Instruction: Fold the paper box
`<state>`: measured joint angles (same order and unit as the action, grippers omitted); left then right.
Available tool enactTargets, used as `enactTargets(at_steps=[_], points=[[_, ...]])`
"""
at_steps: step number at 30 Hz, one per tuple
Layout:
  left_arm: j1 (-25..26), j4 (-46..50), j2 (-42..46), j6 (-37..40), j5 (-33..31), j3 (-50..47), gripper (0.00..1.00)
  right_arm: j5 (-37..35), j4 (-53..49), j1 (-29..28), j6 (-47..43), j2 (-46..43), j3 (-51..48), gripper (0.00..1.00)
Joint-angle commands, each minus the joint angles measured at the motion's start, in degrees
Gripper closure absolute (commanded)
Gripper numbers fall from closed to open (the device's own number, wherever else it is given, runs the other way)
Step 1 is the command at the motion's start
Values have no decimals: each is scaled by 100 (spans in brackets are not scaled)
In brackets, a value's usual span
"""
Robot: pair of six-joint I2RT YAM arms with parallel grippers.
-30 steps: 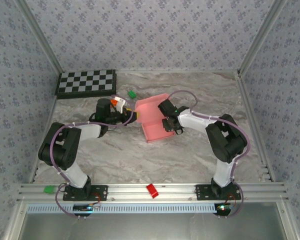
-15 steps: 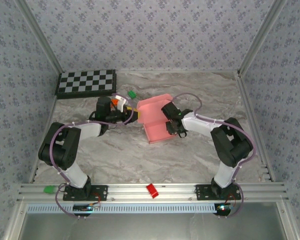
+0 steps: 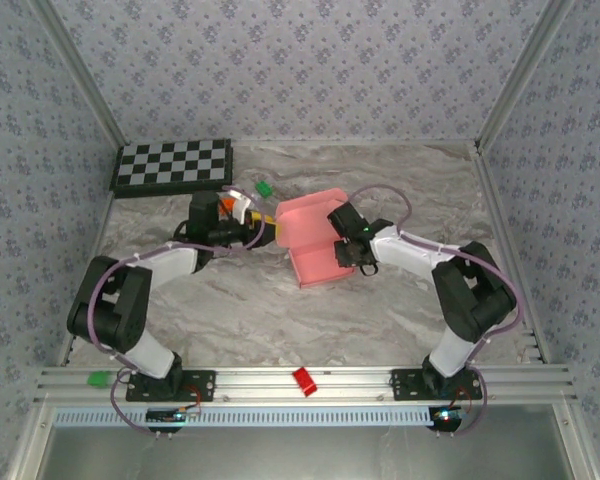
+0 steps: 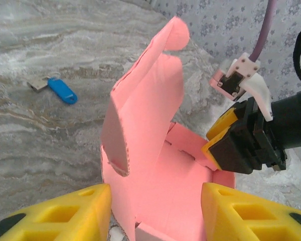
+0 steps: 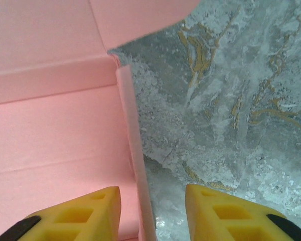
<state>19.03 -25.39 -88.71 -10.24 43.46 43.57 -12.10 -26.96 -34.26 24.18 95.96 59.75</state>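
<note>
Both arms have swung their elbows outward, and the paper box (image 3: 310,235) has slid slightly rightward on the marble counter (image 3: 280,310). At the box's left edge, the left tool (image 3: 268,232) stands apart, pink card between its fingers. At its right edge, the right tool (image 3: 352,252) straddles the side wall, also apart.

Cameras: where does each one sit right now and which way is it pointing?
Top external: above and behind the arm bases, looking down at the table; both arms show, left gripper and right gripper flanking the paper box.
Left wrist: on the left arm, facing across the box's raised flap toward the right gripper; own yellow fingers at bottom.
Right wrist: looking down at the box's side wall and table; own yellow fingers at bottom.
Shared: top and left wrist both show box and right gripper.
</note>
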Motion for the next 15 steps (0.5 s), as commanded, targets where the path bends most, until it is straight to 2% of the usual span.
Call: enactTargets(at_steps=[1, 6, 15], points=[[-79, 179, 422, 106, -150, 54, 49, 135, 138, 63, 62, -305, -109, 58], [-259, 501, 816, -188, -882, 78, 47, 162, 338, 178, 49, -792, -311, 56], [-562, 1137, 1173, -675, -1639, 200, 46, 712, 473, 820, 96, -1191, -503, 58]])
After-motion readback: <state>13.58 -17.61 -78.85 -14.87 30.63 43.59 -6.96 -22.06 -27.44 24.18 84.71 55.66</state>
